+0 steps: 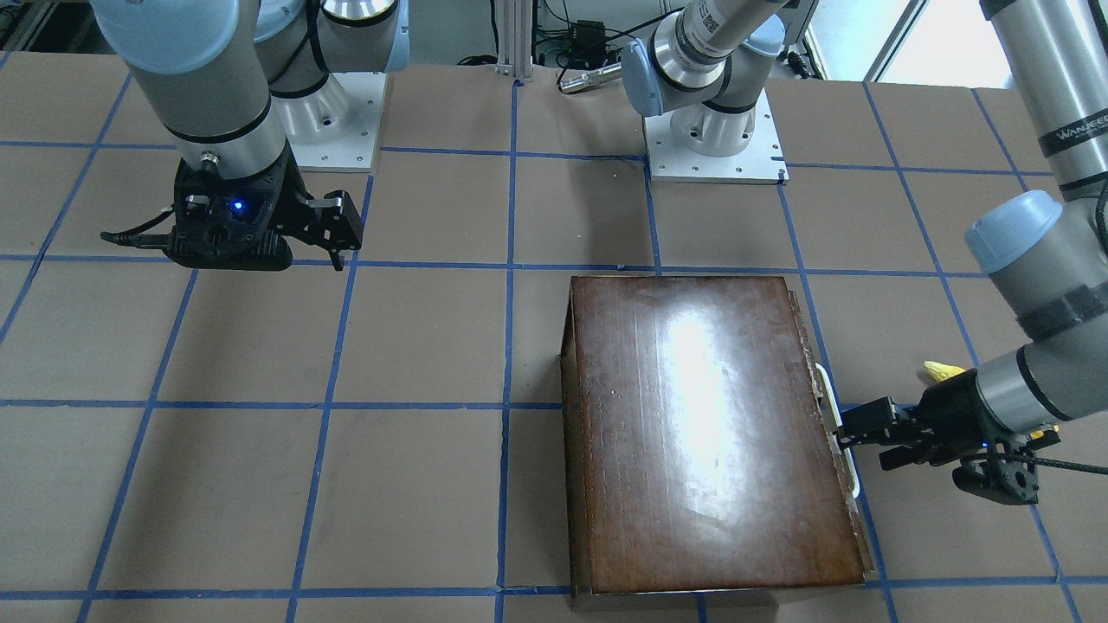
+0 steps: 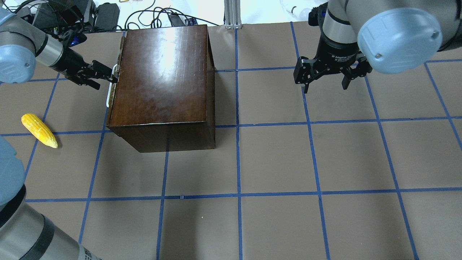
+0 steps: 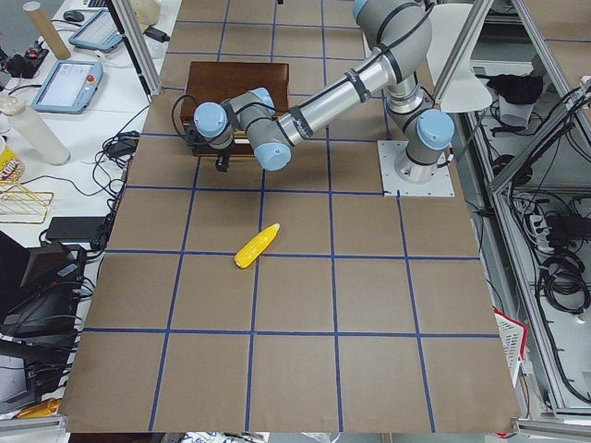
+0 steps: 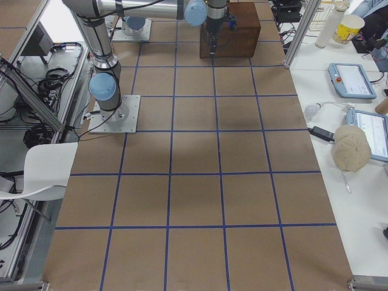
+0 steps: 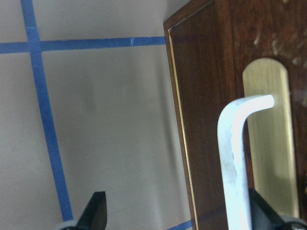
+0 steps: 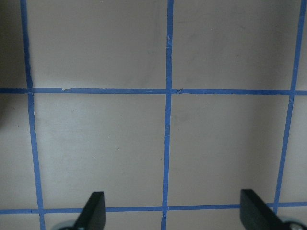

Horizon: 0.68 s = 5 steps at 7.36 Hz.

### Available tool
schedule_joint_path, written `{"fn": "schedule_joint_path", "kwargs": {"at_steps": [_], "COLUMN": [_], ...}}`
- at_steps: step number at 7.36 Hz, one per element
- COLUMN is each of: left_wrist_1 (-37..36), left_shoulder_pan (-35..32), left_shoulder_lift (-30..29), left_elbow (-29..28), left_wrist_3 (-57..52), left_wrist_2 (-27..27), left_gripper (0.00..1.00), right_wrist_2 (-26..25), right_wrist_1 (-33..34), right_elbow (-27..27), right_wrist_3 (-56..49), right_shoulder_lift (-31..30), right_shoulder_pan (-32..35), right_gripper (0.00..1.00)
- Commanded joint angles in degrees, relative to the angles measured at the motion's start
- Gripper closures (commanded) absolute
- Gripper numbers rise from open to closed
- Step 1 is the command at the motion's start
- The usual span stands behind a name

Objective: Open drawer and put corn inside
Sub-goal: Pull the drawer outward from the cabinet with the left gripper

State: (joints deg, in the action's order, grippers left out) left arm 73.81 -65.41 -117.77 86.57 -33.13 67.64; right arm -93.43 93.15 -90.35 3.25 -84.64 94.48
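Observation:
The dark-brown wooden box (image 2: 162, 76) stands at the table's far left, its drawer shut, with the worn front panel (image 5: 206, 120) flush with the box. A white handle (image 5: 235, 158) sits on a brass plate on that panel. My left gripper (image 2: 108, 76) is open at the handle. In the left wrist view (image 5: 180, 215) the handle lies between the jaws, close to the right finger (image 5: 261, 211). The yellow corn (image 2: 39, 130) lies on the table, left of the box and apart from it. My right gripper (image 2: 325, 85) is open and empty above the table, right of the box.
The brown table (image 2: 274, 159) has a blue tape grid. The left arm's elbow (image 2: 14, 63) hangs above the table near the corn. Cables and electronics (image 2: 101, 14) lie beyond the far edge behind the box. Tablets and a cup (image 4: 345, 27) are on a side table.

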Motion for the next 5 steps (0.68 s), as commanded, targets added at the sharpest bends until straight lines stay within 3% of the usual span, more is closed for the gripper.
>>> {"fn": "schedule_joint_path", "kwargs": {"at_steps": [1, 5], "left_wrist_1": [0.01, 0.28], "left_shoulder_pan": [0.20, 2.39], "left_shoulder_lift": [0.09, 0.00], "left_elbow": [-0.09, 0.00], "left_wrist_3": [-0.27, -3.69], "left_wrist_2": [0.03, 0.12], "left_gripper": [0.00, 0.00], "right_wrist_2": [0.00, 0.00], "right_wrist_1": [-0.08, -0.08], "right_elbow": [0.00, 0.00], "right_wrist_3": [0.00, 0.00], "right_shoulder_lift": [0.00, 0.00], "right_shoulder_pan": [0.00, 0.00], "right_gripper": [0.00, 0.00]}}
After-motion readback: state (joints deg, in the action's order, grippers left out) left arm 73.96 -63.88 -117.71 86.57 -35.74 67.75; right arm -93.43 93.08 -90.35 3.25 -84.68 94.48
